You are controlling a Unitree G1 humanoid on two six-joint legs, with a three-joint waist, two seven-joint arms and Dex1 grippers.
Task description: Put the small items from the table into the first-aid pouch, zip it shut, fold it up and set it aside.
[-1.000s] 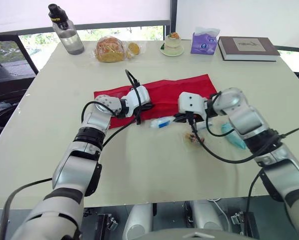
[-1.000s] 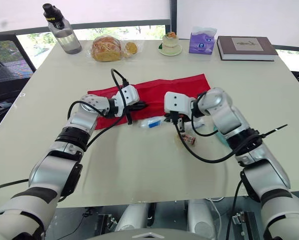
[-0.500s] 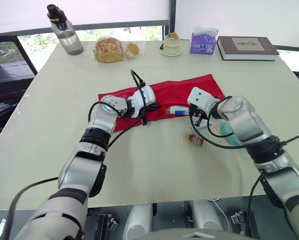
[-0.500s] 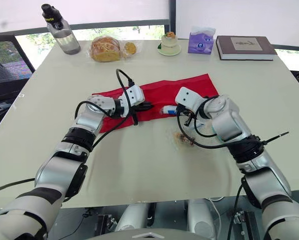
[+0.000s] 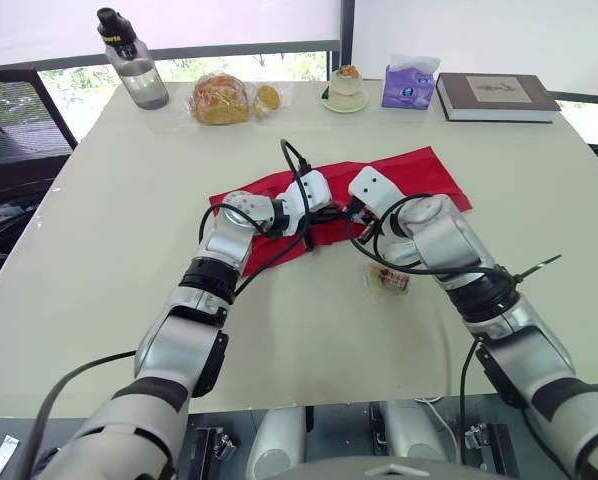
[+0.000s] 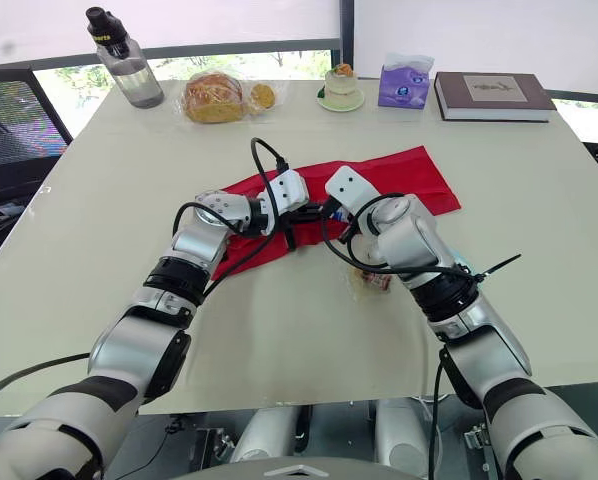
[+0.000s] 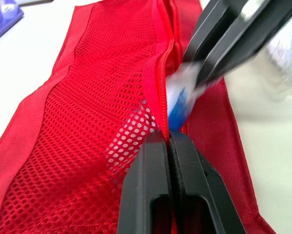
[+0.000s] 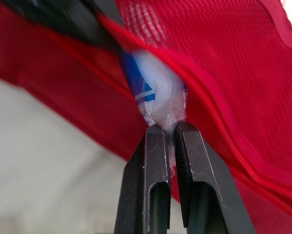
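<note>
The red first-aid pouch (image 5: 426,175) lies spread across the middle of the table, mesh side up. My left gripper (image 7: 168,139) is shut on the mesh edge by the zip opening (image 7: 161,73), holding it up. My right gripper (image 8: 169,127) is shut on a small blue-and-white packet (image 8: 156,95), whose front end sits in that opening. The two grippers meet over the pouch's front edge (image 5: 336,211). A small wrapped item (image 5: 389,279) lies on the table in front of the pouch, under my right forearm.
Along the far edge stand a water bottle (image 5: 131,62), bagged bread (image 5: 221,99), a small dessert on a plate (image 5: 345,89), a purple tissue pack (image 5: 409,86) and a book (image 5: 497,96). Bare tabletop lies on both sides of the pouch.
My right gripper lifted the packet from the table in front of the pouch and brought it to the zip opening. The left gripper and the pouch have shifted right.
</note>
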